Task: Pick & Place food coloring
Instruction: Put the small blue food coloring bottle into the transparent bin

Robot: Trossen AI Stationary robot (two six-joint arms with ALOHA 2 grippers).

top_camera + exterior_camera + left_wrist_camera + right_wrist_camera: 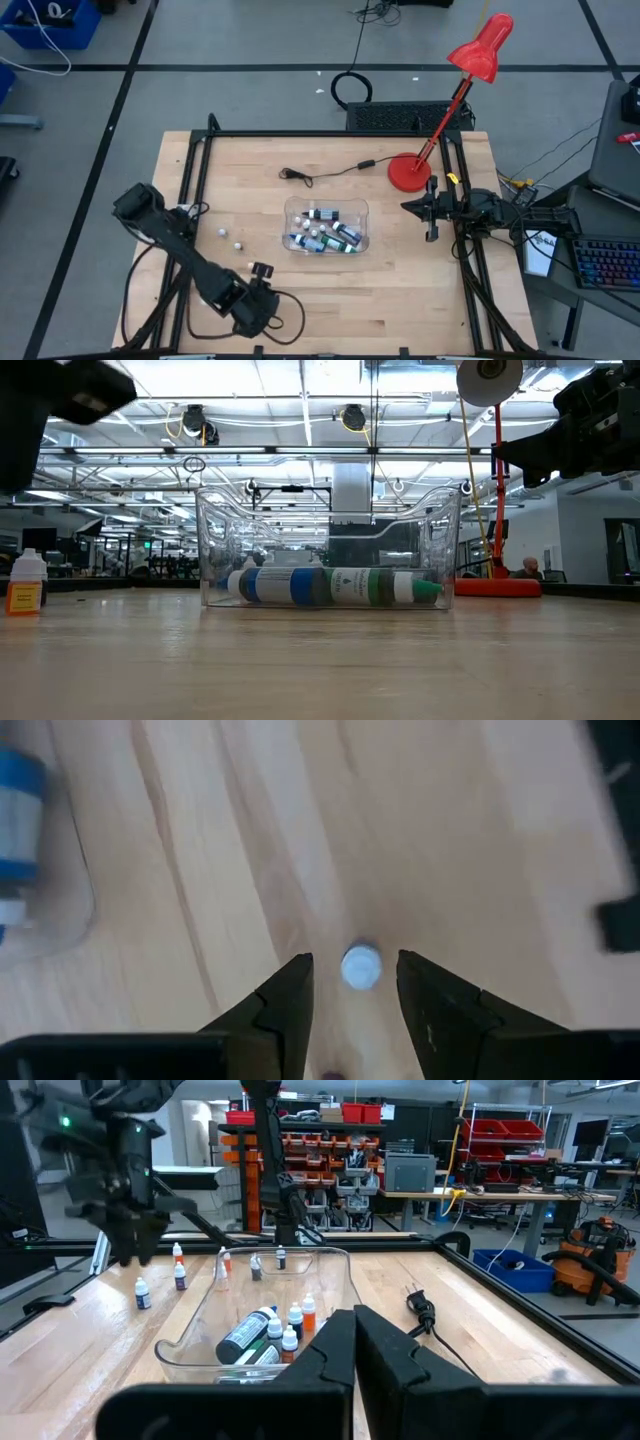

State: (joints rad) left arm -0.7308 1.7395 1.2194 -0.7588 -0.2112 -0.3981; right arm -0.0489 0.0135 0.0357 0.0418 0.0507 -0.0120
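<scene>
Left gripper [355,995] part open, straddling upright bottle [361,966] on table [400,270] beside tub [326,226], nothing gripped yet; lined up for pickup. More bottles already in tub. Right gripper [354,1342] shut, empty, parked beside tub.

Pale wood table [400,260], black frame rails along its edges. Red desk lamp [478,55] stands at the far right corner. Grey floor [250,40] with dark lines. Red parts bins on shelving [330,1150] behind; strip lights [300,380] overhead.
</scene>
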